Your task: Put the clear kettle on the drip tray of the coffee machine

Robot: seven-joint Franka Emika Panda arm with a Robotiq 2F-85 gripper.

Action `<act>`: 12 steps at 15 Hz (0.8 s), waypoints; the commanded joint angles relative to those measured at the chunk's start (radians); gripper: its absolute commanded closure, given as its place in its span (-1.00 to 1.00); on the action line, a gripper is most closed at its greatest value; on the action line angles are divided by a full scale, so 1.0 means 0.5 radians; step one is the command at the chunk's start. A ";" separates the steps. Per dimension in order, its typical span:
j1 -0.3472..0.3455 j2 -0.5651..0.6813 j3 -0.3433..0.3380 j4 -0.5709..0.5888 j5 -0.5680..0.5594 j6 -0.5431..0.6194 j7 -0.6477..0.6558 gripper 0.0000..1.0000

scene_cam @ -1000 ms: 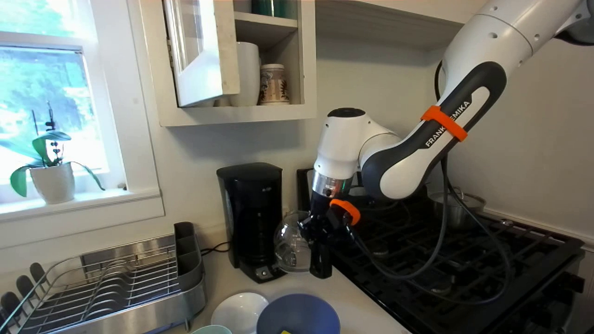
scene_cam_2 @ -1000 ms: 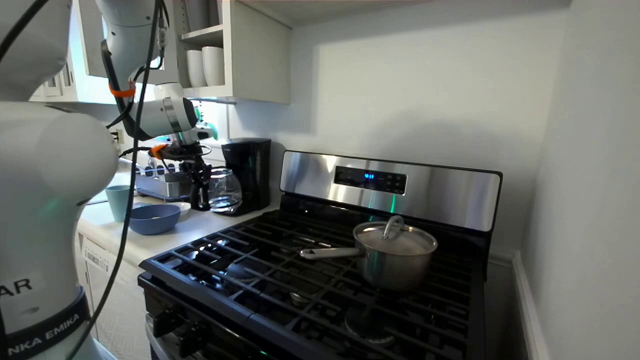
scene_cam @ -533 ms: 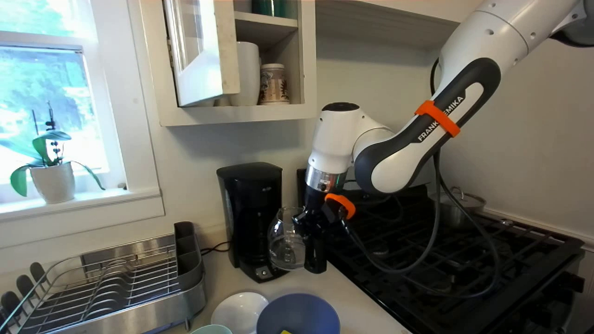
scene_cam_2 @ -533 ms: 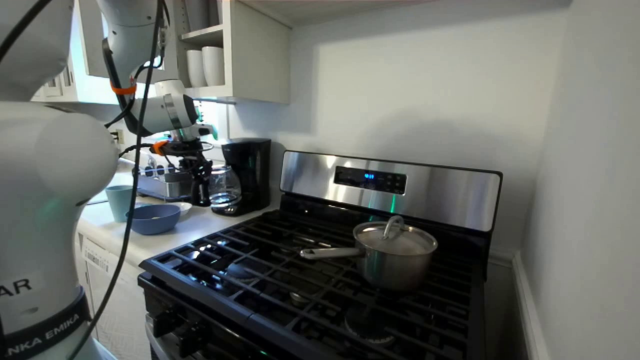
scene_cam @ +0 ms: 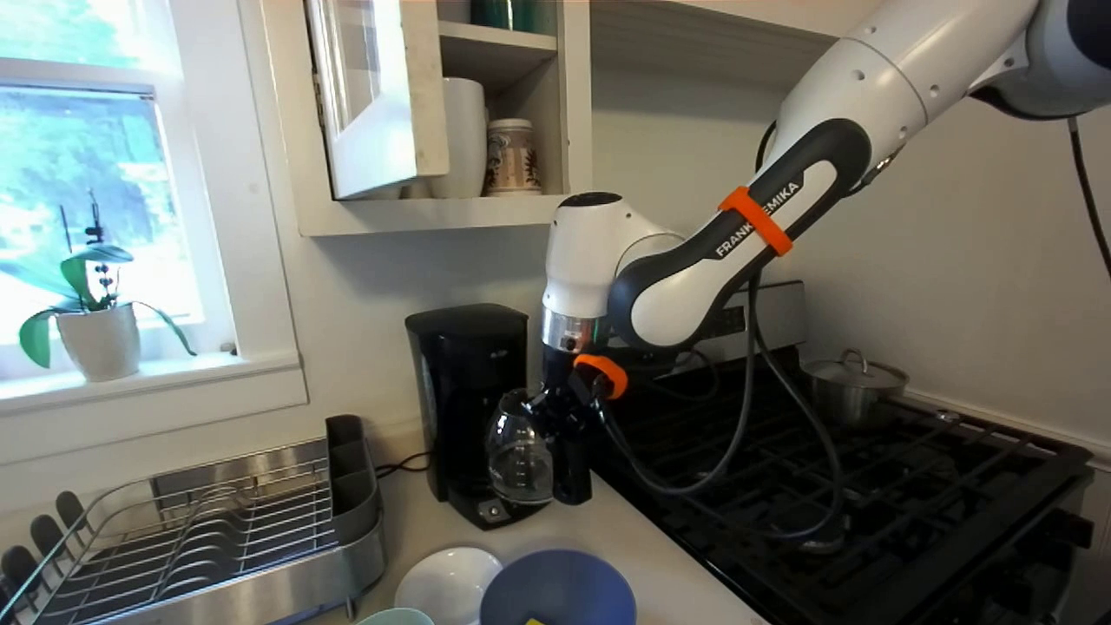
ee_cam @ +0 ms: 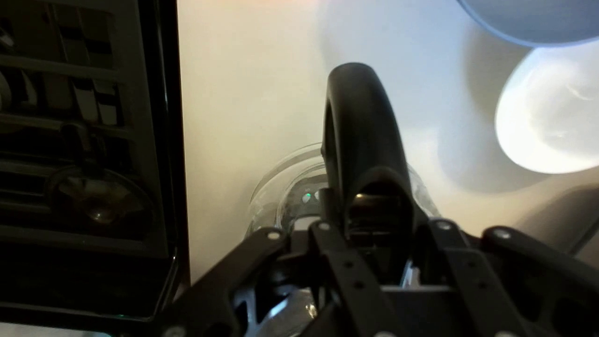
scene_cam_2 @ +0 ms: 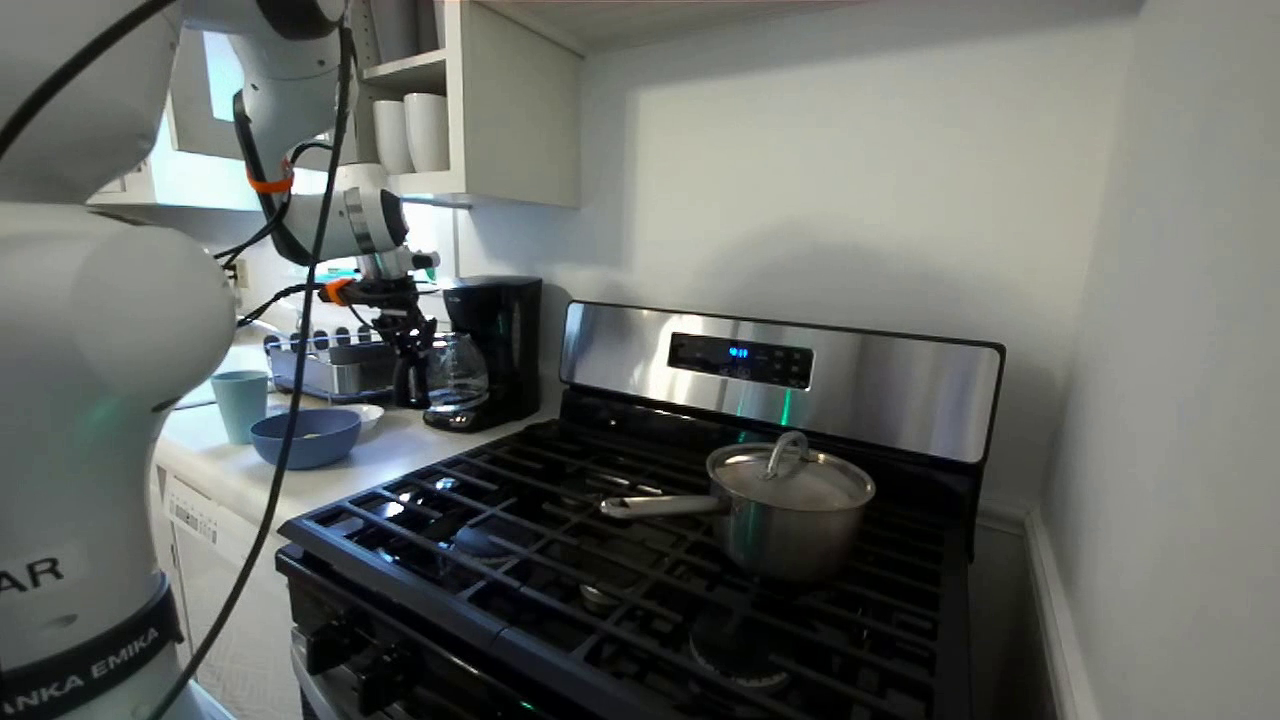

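The clear kettle (scene_cam: 518, 460) is a rounded glass carafe with a black handle (ee_cam: 360, 121). My gripper (ee_cam: 374, 220) is shut on the handle near its top, fingers on either side of it. The kettle hangs nearly upright just in front of the coffee machine (scene_cam: 473, 382), which is black and boxy, also seen in an exterior view (scene_cam_2: 515, 340). The kettle overlaps the front right of the drip tray (scene_cam_2: 452, 420) in both exterior views. Whether it touches the tray cannot be told. Most of the tray's top is hidden. No dark lid can be made out.
The black stove (scene_cam_2: 600, 560) with a steel pot (scene_cam_2: 790, 510) borders the counter. A white bowl (scene_cam: 449, 582) and a blue bowl (scene_cam: 558, 590) stand in front of the machine. A dish rack (scene_cam: 217, 529) is beside it. An open cabinet (scene_cam: 521, 208) hangs above.
My gripper has carried the kettle closer to the coffee machine, leftward in one exterior view and slightly rightward in the other. The kettle rose a little and now hangs straighter.
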 commanded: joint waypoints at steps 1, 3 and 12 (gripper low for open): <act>0.009 0.170 -0.005 0.291 0.076 -0.124 -0.062 0.84; 0.022 0.247 -0.020 0.402 0.091 -0.154 -0.059 0.84; 0.069 0.557 -0.095 0.877 0.133 -0.266 -0.046 0.84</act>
